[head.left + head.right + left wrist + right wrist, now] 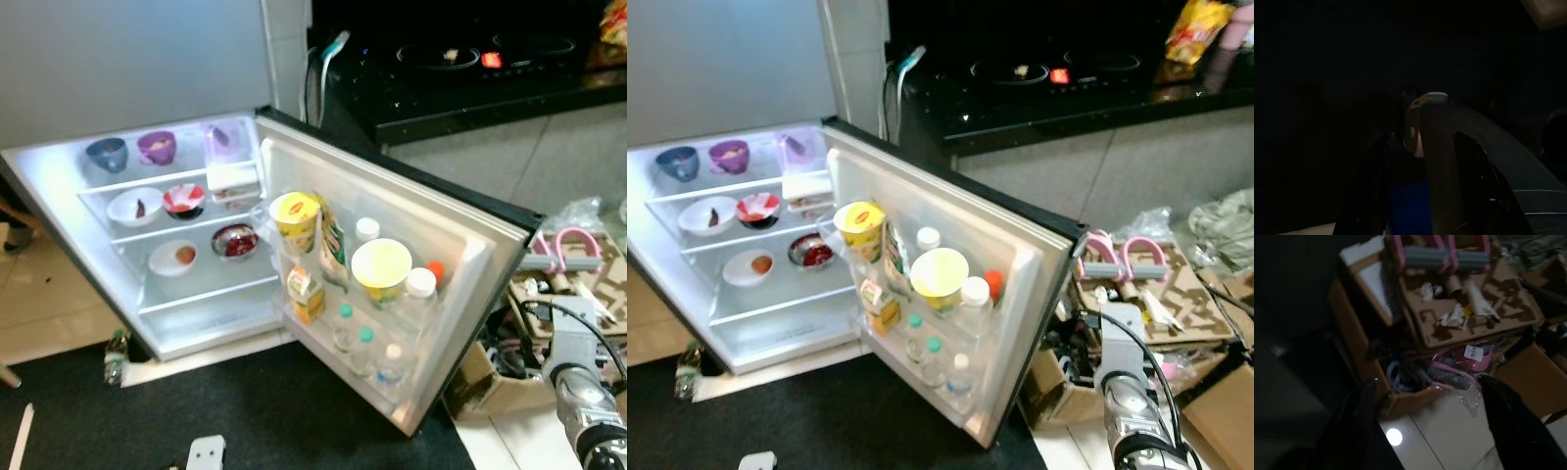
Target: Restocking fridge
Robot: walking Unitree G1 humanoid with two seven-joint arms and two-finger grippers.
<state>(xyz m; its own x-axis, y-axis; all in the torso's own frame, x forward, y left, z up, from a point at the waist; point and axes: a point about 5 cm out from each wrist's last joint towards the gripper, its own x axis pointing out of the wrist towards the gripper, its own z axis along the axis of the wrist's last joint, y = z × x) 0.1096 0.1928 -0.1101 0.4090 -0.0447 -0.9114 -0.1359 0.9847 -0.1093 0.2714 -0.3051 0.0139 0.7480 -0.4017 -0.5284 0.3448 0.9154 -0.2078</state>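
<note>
The small fridge (201, 328) stands open, its door (475, 257) swung out to the right. Bowls sit on its shelves: a blue one (107, 153), a purple one (157, 147), a white one (134, 206) and a red one (183, 199). The door racks hold a yellow cup (296, 217), a noodle bowl (381, 269), a juice carton (306, 292) and small water bottles (364, 348). In the dark left wrist view, my left gripper (1422, 181) is partly open. My right gripper (1432, 431) hangs open over clutter, right of the door.
A cardboard box of clutter (578, 284) stands on the floor to the right of the door. A black counter with a cooktop (470, 69) runs behind. A dark mat (255, 411) lies before the fridge, and a bottle (116, 354) stands at its lower left corner.
</note>
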